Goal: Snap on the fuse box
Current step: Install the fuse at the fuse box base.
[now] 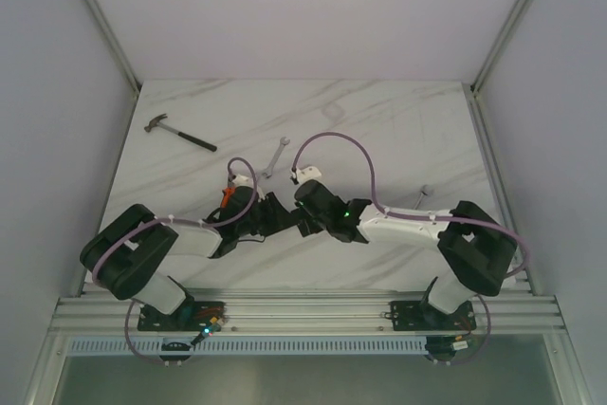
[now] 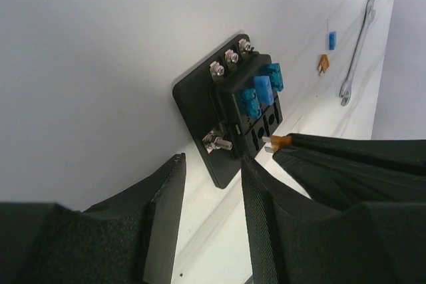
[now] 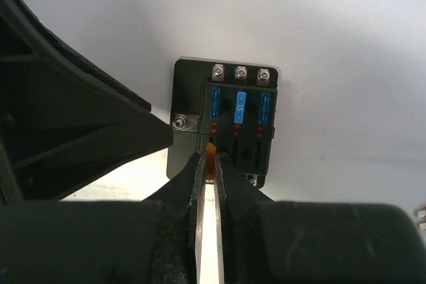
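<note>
**Amber fuse at slot mouth: seat it straight**

Fuse box (image 2: pixel 256 124) lies flat on the table (image 1: pixel 398 120) between the two arms, hidden under both wrists in the top view. Three blue fuses (image 3: pixel 239 106) sit in the far row. The near row looks empty.

Right gripper (image 3: pixel 212 159): jaws pressed together, pinching the amber fuse (image 2: pixel 281 142) by its body. The fuse is at the near slot in line with the end blue fuse, on the left gripper's side. The blades show bare past the fingers, so they have not entered yet.

Left gripper (image 2: pixel 213 163): spread, holding nothing. One fingertip is just beside the box's side, by the stud, likely as a brace.

To do this step well, as I judge it:
- Square the blades to the slot before adding force.
- Push straight down with no twist, or the blades may bend.
- Keep the left finger against the box, which looks free to skid on the smooth top.
- Press until the amber top sits level with the blue ones.
- Part the jaws only slightly, then lift straight off so the fuse is not dragged back out.
</note>
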`<state>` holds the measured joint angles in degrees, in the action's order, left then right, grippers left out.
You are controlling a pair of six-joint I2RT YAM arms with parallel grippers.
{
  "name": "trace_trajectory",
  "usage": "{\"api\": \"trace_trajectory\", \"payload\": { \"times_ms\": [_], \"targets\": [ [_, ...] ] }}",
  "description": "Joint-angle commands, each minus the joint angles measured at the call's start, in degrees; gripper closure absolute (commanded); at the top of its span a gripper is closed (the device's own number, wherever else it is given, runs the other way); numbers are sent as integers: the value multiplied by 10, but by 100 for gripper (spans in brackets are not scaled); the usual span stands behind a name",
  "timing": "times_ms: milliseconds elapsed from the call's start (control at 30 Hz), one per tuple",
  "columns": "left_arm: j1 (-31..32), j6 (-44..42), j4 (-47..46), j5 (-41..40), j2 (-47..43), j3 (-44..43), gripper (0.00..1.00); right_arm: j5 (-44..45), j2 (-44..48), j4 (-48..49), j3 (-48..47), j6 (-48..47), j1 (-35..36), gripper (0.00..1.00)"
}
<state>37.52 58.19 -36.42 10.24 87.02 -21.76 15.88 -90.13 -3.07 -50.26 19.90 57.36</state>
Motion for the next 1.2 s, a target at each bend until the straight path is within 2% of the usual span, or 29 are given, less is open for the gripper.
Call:
{"api": "trace_trajectory", "payload": {
  "times_ms": [0, 300, 1167],
  "targets": [
    [-2, 6, -7, -3, 18, -18, 52, 40, -14, 14, 6, 13, 7, 100],
    [-2, 4, 20, -15, 23, -26, 56, 46, -32, 15, 2, 15, 9, 100],
    [1, 28, 7, -12, 48, -25, 68, 48, -15, 31, 9, 26, 11, 100]
  ]
}}
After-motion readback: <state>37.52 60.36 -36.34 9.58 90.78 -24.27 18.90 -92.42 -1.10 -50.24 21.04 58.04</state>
